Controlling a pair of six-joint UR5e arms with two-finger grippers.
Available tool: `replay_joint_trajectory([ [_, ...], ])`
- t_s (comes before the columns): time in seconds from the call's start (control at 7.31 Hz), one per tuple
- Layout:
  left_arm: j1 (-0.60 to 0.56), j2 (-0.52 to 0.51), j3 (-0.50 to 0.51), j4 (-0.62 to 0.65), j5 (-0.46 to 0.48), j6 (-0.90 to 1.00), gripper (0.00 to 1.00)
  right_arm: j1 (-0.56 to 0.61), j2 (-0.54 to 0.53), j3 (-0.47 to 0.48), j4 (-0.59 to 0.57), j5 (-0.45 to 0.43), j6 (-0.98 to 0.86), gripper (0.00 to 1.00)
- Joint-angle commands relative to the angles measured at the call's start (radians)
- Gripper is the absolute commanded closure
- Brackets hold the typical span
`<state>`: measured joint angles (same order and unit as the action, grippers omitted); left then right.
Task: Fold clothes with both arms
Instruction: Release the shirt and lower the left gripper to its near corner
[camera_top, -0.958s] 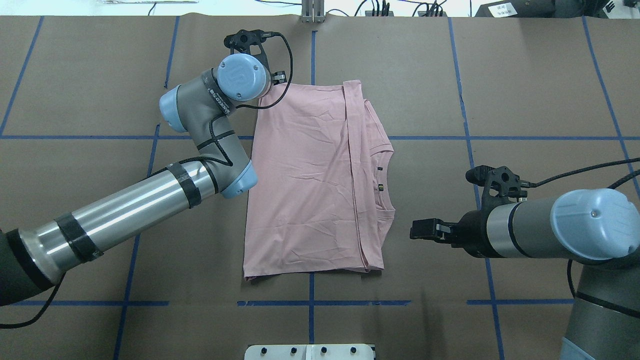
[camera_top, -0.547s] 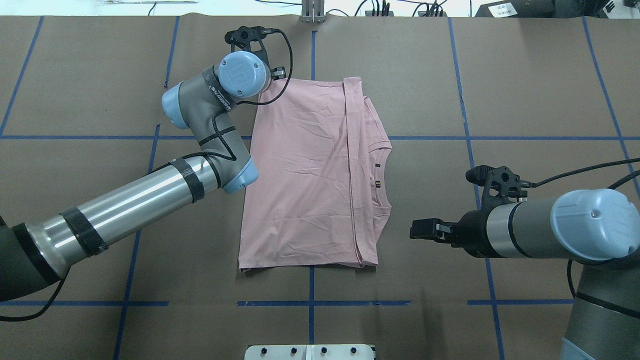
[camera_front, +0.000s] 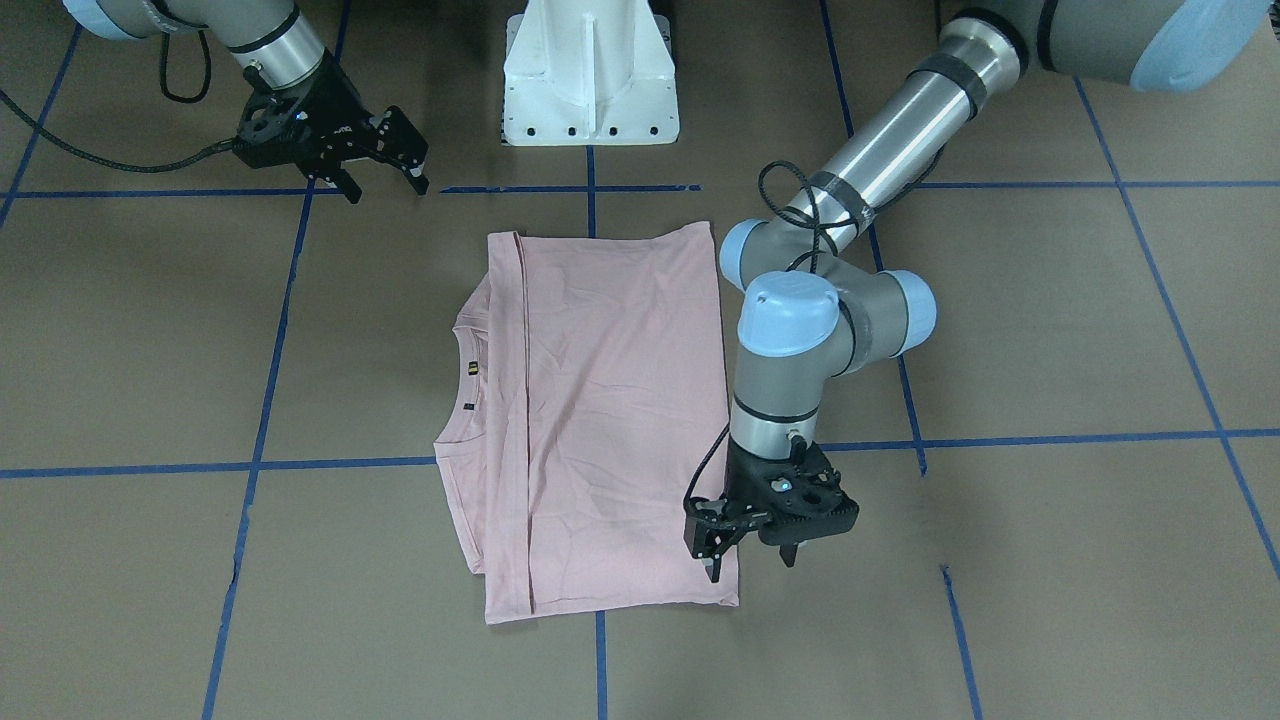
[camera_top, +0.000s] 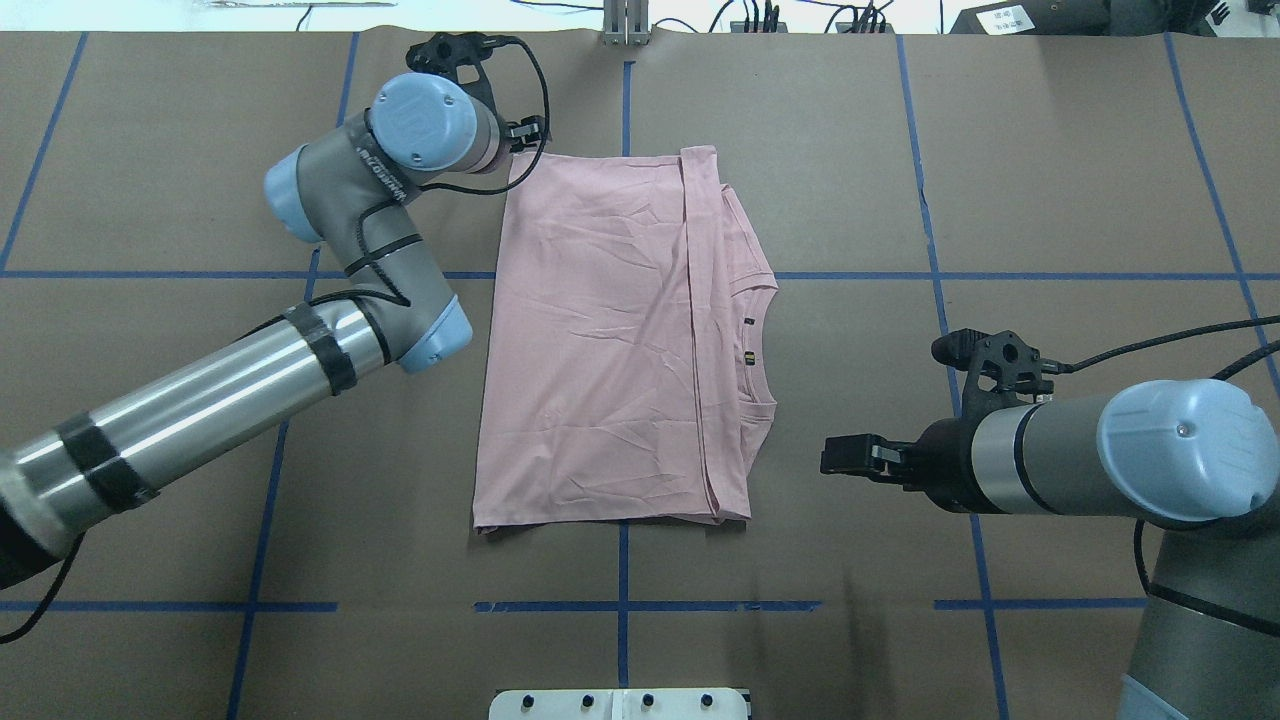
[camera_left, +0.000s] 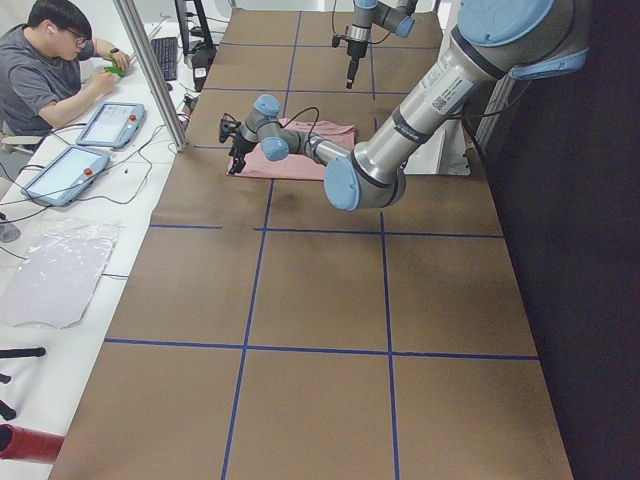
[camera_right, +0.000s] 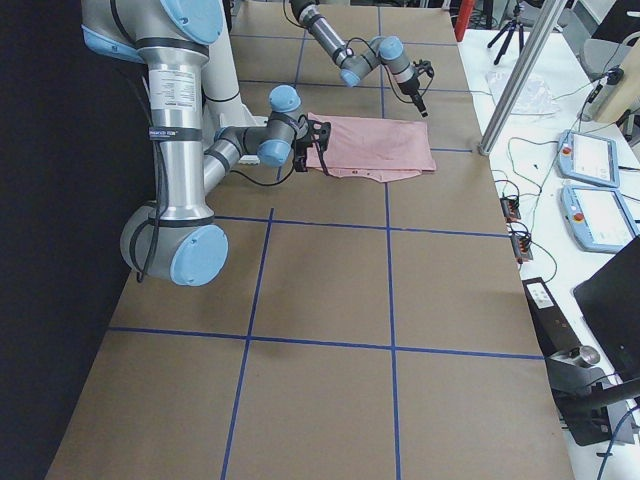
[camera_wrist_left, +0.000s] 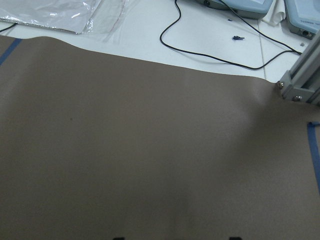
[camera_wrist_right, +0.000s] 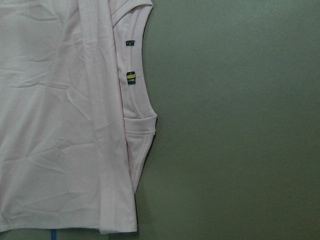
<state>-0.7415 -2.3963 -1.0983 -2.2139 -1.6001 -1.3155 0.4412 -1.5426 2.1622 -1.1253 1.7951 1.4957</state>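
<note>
One pink T-shirt (camera_top: 600, 340) is lying flat mid-table (camera_top: 1050, 200), folded over on itself. Its collar (camera_top: 757, 340) is peeking out along the edge on the robot's right, with a hem band running just inside it.

Left gripper (camera_front: 750, 562) is hanging tilted over the shirt's far corner on the robot's left. Its fingers are standing apart: one (camera_front: 712, 570) is over the cloth and the other is just off the edge, above bare table. Whether that first tip is touching the fabric, I cannot tell. The left wrist view is showing brown cover and the cluttered white table beyond it, with two dark tips far apart at the bottom.

Right gripper (camera_front: 387, 188) is hovering beside the collar side, clear of the shirt and gripping nothing, with its fingers spread.

Handling, as I am judging it:
- The cloth is looking thin, light and limp, creasing easily, with no stiffness to carry a fold.
- It is probably going to slide on the smooth cover if tugged from one point, and the upper layer may creep off the lower.
- Best holds are looking like the two corners of a single edge, one per arm.
- Each pinch should take every layer together, close to the hem where the stitching is giving some body.
- The loose middle and the ribbed collar seem poorer places to grip.
</note>
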Motion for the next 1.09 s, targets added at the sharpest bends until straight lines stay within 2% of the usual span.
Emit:
replay_joint_trajectory([
  [0.0,0.014,0.194,-0.367,0.179,-0.096,-0.137,0.00,0.001,-0.001,-0.001,-0.001,-0.002,0.000,0.00],
  [0.27,0.103,0.267,-0.632,0.456,-0.120,-0.360,0.03,0.001,-0.001,-0.005,-0.002,-0.002,0.000,0.00],
  [0.41,0.184,0.273,-0.709,0.564,-0.113,-0.463,0.04,0.001,0.001,-0.005,-0.007,-0.002,0.001,0.00],
  [0.68,0.328,0.298,-0.719,0.566,-0.080,-0.682,0.06,0.001,-0.001,-0.007,-0.010,-0.008,0.001,0.00],
  [0.82,0.384,0.319,-0.724,0.566,-0.040,-0.752,0.07,0.001,0.001,-0.011,-0.010,-0.008,0.001,0.00],
  [0.96,0.408,0.334,-0.742,0.569,-0.038,-0.777,0.07,0.001,0.001,-0.012,-0.008,-0.008,0.001,0.00],
])
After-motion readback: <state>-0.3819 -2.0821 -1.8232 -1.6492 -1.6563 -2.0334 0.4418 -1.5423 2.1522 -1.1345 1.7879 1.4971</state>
